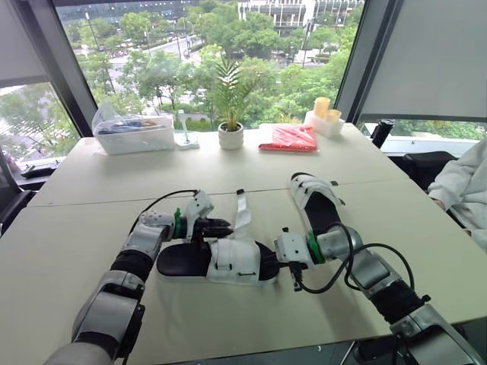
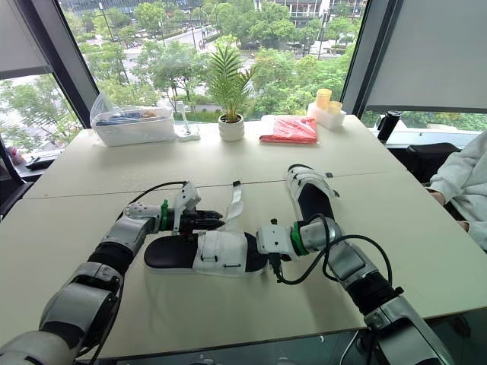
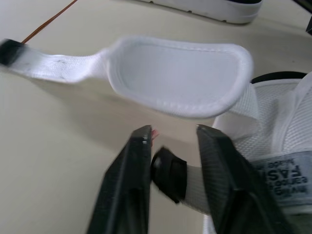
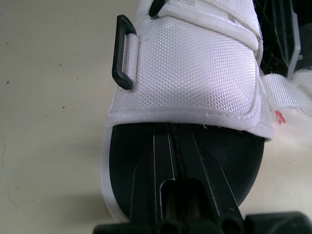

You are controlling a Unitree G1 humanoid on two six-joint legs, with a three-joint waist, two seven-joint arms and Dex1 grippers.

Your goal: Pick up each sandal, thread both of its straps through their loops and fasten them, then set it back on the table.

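The near sandal (image 1: 217,260) lies flat on the tabletop (image 1: 76,243) between both arms. The left end effector (image 1: 221,226) is narrowly spread about the black tip of a strap, with the loose strap (image 3: 180,75) just beyond. The right end effector (image 4: 171,134) is pressed together on the footbed. The tip should be steadied and the sandal pinned before the strap is fed.

Near sandal (image 1: 217,261): coarse-woven white cloth upper, matt black footbed, smooth white sole edge. Loop (image 4: 123,52): smooth black plastic. Open strap (image 3: 180,73): white webbing, finer smooth lining, stitched rim. Right gripper (image 4: 171,131): matt black plastic. Table (image 1: 68,251): smooth matt beige. Red packet (image 1: 289,138) at 12 o'clock: shiny film. Bin (image 1: 135,135) at 10 o'clock: clear plastic.
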